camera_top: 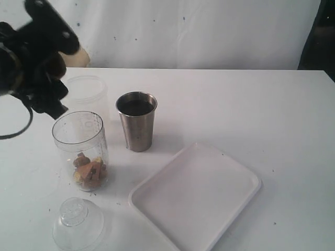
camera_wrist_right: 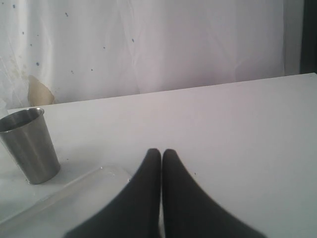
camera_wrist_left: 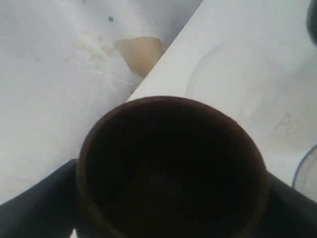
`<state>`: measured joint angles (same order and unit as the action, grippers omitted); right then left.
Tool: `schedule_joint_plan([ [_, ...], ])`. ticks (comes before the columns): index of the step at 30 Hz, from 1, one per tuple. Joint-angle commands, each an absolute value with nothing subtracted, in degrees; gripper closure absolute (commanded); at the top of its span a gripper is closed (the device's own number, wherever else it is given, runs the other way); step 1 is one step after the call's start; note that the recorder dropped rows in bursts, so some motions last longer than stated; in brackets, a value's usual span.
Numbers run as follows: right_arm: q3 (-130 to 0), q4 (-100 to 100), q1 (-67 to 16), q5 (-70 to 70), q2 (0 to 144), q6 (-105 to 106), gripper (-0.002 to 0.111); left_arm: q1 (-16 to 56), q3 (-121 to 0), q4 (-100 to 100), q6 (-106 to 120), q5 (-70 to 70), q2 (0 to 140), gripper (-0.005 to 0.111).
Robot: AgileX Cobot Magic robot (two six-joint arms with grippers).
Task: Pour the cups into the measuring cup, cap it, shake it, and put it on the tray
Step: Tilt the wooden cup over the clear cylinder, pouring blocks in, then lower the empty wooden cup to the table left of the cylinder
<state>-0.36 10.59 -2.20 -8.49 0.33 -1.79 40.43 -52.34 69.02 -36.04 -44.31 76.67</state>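
Your left tool (camera_top: 43, 63), clamped on the brown bowl-like cup (camera_wrist_left: 171, 168), hangs above and left of the upright, open measuring cup (camera_top: 79, 149) on the surface (camera_top: 235, 104), nearer than your right tool (camera_wrist_right: 161, 154), pressed together empty.

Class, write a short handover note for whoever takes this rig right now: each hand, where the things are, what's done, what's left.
Left hand: shut on the brown cup, raised over the table's left side; its contents unseen.
Right hand: shut, empty, raised beside the tray.
Measuring cup: upright, uncapped, coloured pieces in its bottom; domed lid on the table before it.
Steel tumbler and frosted cup stand upright nearby.
Left: remaining pours, cap, shake, set on tray.
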Motion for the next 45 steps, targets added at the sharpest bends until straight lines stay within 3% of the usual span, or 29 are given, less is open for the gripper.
schedule_joint_plan([
  [1,0.0,10.59,-2.26,-8.13,0.0,-1.31,0.108,31.16,-50.29,64.93,-44.18,-32.5,69.96,0.107],
  [12,0.0,10.59,-2.26,-8.13,0.0,-1.31,0.108,4.93,-36.6,63.58,-64.47,9.88,63.35,0.107],
  [18,0.0,10.59,-2.26,-8.13,0.0,-1.31,0.108,-4.03,-29.21,49.36,-54.22,26.19,65.76,0.107],
  [23,0.0,10.59,-2.26,-8.13,0.0,-1.31,0.108,-5.68,-21.38,30.4,-32.38,42.55,69.43,0.107],
  [28,0.0,10.65,-2.26,-8.13,0.0,-1.31,0.108,-5.68,-16.41,19.57,-26.16,54.54,74.03,0.107],
  [45,0.0,10.65,-2.26,-8.13,0.0,-1.31,0.108,-5.68,-17.37,18.68,-17.91,68.9,103.52,0.107],
])
